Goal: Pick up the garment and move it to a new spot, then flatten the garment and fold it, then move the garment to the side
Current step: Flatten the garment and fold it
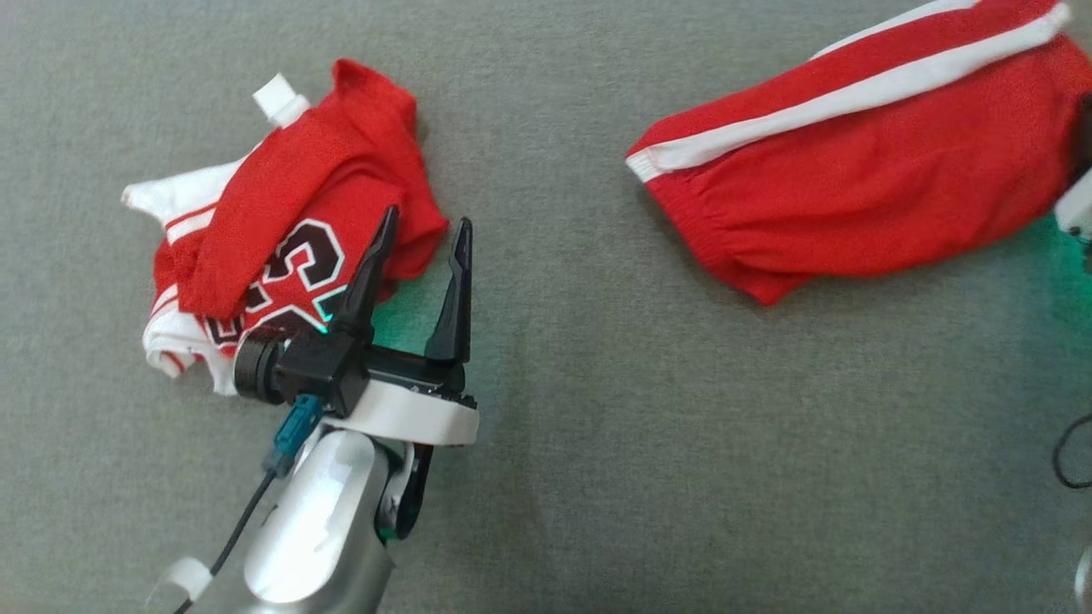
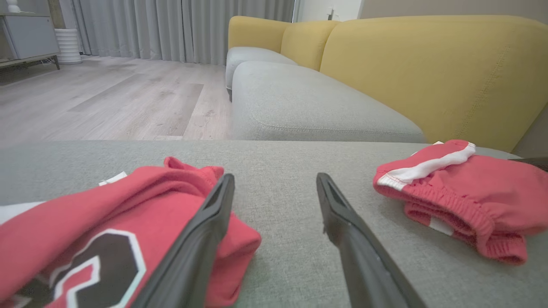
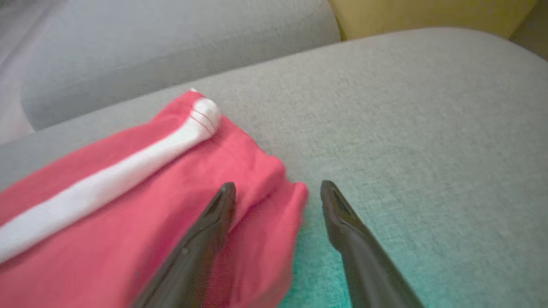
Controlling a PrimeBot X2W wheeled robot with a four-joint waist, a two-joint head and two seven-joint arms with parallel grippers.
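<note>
Broadly, a grey cushion (image 1: 597, 426) carries folded red shorts (image 1: 853, 196) at the right and a crumpled red jersey (image 1: 290, 213) at the left, well apart. The left gripper (image 1: 428, 217) straddles the jersey's edge with fingers spread. The right gripper (image 3: 278, 185), likewise spread, straddles the shorts' corner.

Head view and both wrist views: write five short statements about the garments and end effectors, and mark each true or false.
1. The left end effector is open. True.
2. The jersey lies flat and neatly folded. False: it is crumpled in a heap.
3. The shorts carry a white stripe. True.
4. The right end effector is shut on the shorts. False: it is open, with its fingers apart at the shorts' edge.
5. The two garments touch. False: bare grey cushion lies between them.
</note>
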